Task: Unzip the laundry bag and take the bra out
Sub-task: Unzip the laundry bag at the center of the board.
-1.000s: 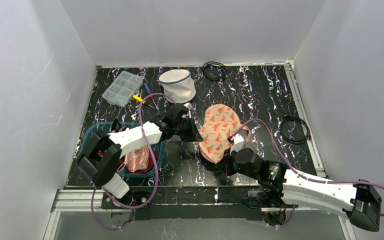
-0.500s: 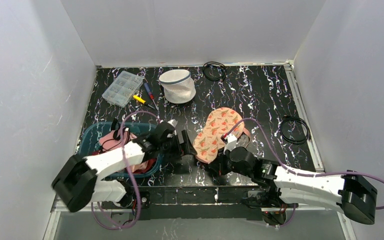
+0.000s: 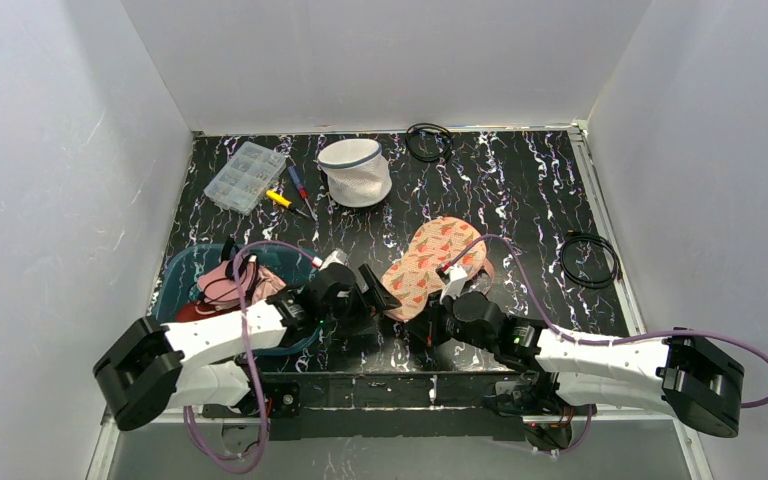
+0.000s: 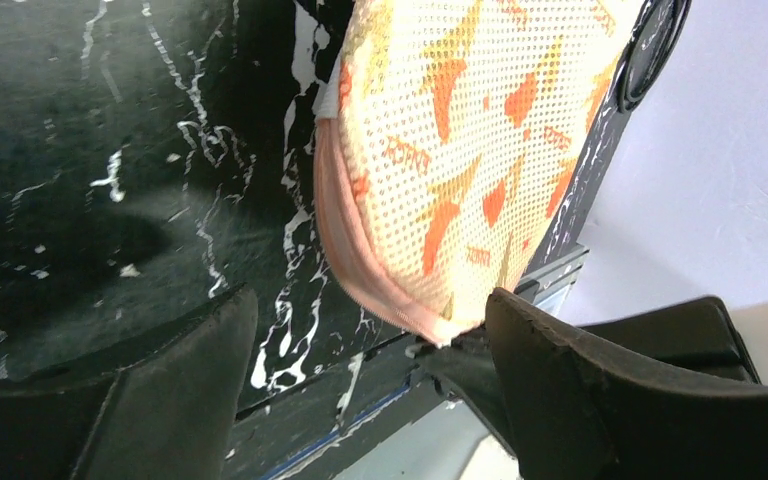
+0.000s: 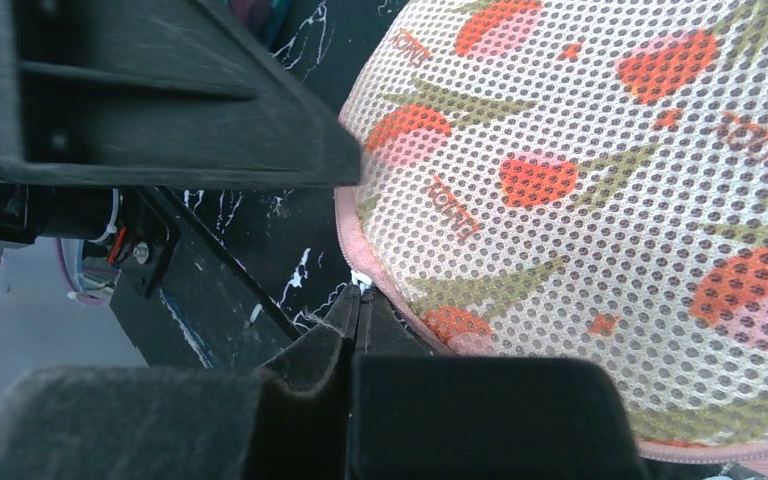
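The white mesh laundry bag (image 3: 355,170) stands at the back of the table, apart from both arms. A second, flat mesh bag (image 3: 430,262) with a strawberry print and pink zipper trim lies near the front. My right gripper (image 3: 423,319) (image 5: 357,300) is shut on that bag's near pink edge, with a small white tab at its tips. Just left of that corner is my left gripper (image 3: 372,290) (image 4: 370,300), open, with the printed bag (image 4: 460,150) close to its right finger. The bra is hidden.
A blue basket (image 3: 182,272) of pink clothes sits front left under the left arm. At the back left are a clear organiser box (image 3: 245,176) and screwdrivers (image 3: 295,195). Black cable coils lie at the back (image 3: 428,140) and right (image 3: 588,260).
My left gripper has opened and pulled back toward the near edge. The right gripper has drawn the printed bag a little to the left.
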Motion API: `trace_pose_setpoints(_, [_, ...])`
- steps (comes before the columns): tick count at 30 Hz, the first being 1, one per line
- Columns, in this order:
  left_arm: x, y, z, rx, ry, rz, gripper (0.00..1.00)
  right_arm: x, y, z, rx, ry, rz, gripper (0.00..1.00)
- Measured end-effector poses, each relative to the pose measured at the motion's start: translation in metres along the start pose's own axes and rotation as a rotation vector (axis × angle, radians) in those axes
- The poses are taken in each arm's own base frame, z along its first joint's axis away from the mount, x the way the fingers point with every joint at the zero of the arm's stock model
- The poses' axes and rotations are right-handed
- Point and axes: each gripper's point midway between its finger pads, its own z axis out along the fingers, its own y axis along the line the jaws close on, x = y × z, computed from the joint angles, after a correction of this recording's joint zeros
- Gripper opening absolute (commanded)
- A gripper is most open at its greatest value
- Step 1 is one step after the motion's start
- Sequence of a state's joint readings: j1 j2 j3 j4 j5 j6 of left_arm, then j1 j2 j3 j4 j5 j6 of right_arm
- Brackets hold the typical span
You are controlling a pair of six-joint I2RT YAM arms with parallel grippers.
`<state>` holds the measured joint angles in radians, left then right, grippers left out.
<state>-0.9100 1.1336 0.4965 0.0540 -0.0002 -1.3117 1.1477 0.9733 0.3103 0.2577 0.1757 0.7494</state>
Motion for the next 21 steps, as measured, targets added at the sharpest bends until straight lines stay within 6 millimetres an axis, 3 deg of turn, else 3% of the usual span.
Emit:
trace_pose_setpoints(9, [0.009,-0.007,0.030,-0.029,0.028,-0.022,0.58,-0.001,0.003,0.001,-0.020,-0.014,0.017,0.01])
trace_pose_setpoints(15, [0.009,-0.010,0.033,-0.020,0.023,-0.038,0.46,0.000,0.003,0.001,-0.024,-0.015,0.017,0.01])
trace_pose_setpoints(21, [0.006,-0.012,0.034,-0.016,0.003,-0.053,0.25,0.003,0.000,-0.001,-0.024,-0.014,0.024,0.01])
